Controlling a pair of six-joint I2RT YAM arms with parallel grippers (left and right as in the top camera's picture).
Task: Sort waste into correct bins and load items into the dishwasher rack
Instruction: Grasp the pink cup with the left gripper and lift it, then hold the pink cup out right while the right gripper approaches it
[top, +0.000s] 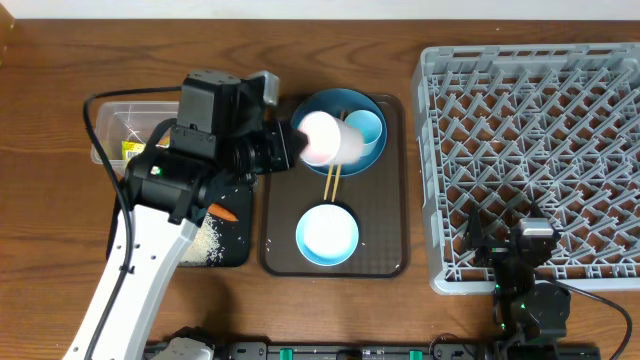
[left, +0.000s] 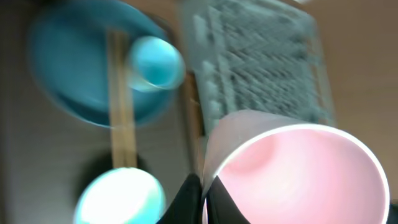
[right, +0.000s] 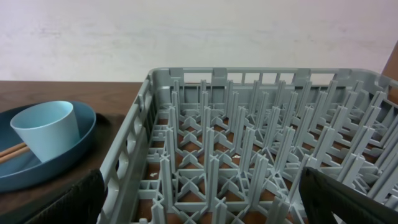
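1. Pink, and tipped on its side, the cup (top: 326, 138) hangs over the dark blue plate (top: 335, 100). Its rim wall is pinched in the tightly closed jaws of the left gripper (top: 298, 148), and its body juts toward 3 o'clock from the fingertips.
2. In the left wrist view, one dark finger (left: 186, 208) lies outside the cup wall and the other inside. The pink mouth faces the camera.
3. A light blue cup (top: 366, 130) stands upright on the plate, at 3 o'clock of the pink one.
4. Chopsticks (top: 332, 182) run off the plate toward 6 o'clock, where a bowl (top: 327, 235) sits on the brown tray (top: 388, 255).
5. The right gripper (right: 199, 186) is spread wide and holds nothing, at the 6 o'clock edge of the grey rack (top: 530, 120).
6. A carrot (top: 228, 212) and rice (top: 205, 242) lie in the black tray (top: 235, 255), at 9 o'clock of the brown tray.
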